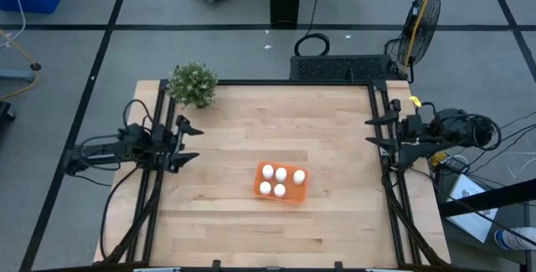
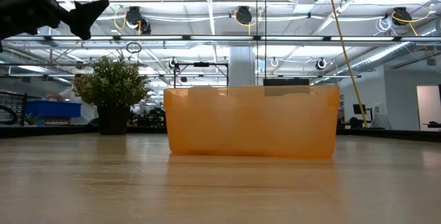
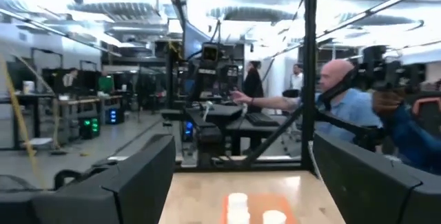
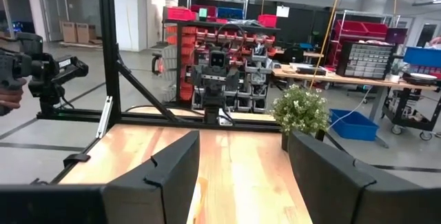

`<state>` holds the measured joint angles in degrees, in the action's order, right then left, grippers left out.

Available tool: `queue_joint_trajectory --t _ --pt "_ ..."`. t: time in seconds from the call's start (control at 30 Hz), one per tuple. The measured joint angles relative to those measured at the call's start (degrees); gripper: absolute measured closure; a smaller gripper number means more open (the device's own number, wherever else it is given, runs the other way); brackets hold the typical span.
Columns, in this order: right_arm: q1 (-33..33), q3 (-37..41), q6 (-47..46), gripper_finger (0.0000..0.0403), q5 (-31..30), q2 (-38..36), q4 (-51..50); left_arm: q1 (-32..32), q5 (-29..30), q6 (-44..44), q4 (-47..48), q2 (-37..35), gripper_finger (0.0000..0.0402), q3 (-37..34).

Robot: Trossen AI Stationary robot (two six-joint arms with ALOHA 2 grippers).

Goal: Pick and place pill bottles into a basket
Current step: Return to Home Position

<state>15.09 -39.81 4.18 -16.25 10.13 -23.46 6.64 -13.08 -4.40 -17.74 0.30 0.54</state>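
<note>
The orange basket (image 1: 281,182) rests by its flat bottom on the table, a little right of the middle; it also shows in the low view (image 2: 252,122). Several white pill bottles (image 1: 280,181) stand upright inside it; a few caps show in the left wrist view (image 3: 238,200). My left gripper (image 1: 192,141) is open and empty at the table's left edge, raised above the table. My right gripper (image 1: 372,131) is open and empty at the table's right edge, raised too. Each gripper is far from the basket.
A green potted plant (image 1: 193,84) stands at the table's far left corner. Black frame rails run along the left (image 1: 149,188) and right (image 1: 394,197) table edges. People stand in the room beyond the table (image 3: 344,107).
</note>
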Motion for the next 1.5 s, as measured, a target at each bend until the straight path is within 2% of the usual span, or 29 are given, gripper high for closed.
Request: queue_joint_trajectory --t 0.17,0.37,0.53,0.67,0.9,1.1,1.37,1.5 --pt "0.0 0.06 -0.68 0.019 0.02 -0.02 -3.1 1.38 -3.61 -0.68 2.62 0.02 0.0059 0.02" --pt "0.0 3.76 -1.0 0.019 0.1 -1.35 -2.51 3.32 -3.84 -2.91 13.49 0.04 0.0053 0.02" --pt "0.02 7.15 -0.05 0.019 6.11 -8.55 1.28 3.97 -3.61 -3.6 14.1 0.05 0.0057 0.02" --pt "0.02 7.85 -0.86 0.019 6.0 -9.88 1.39 3.99 -3.58 -3.6 14.32 0.0 0.0059 0.02" --pt "0.0 14.39 1.33 0.019 4.46 -9.93 13.93 4.06 -3.57 -3.65 14.6 0.06 0.0057 0.08" --pt "0.0 23.57 2.47 0.019 4.48 -9.92 22.44 4.06 -4.42 -3.7 14.58 0.06 0.0061 0.08" --pt "0.0 35.86 1.14 0.019 5.75 -10.01 43.08 4.06 -4.46 -3.72 14.58 0.06 0.006 0.08" --pt "0.02 37.36 1.0 0.019 7.53 -10.01 44.28 4.06 -4.46 -3.76 14.6 0.06 0.006 0.08"
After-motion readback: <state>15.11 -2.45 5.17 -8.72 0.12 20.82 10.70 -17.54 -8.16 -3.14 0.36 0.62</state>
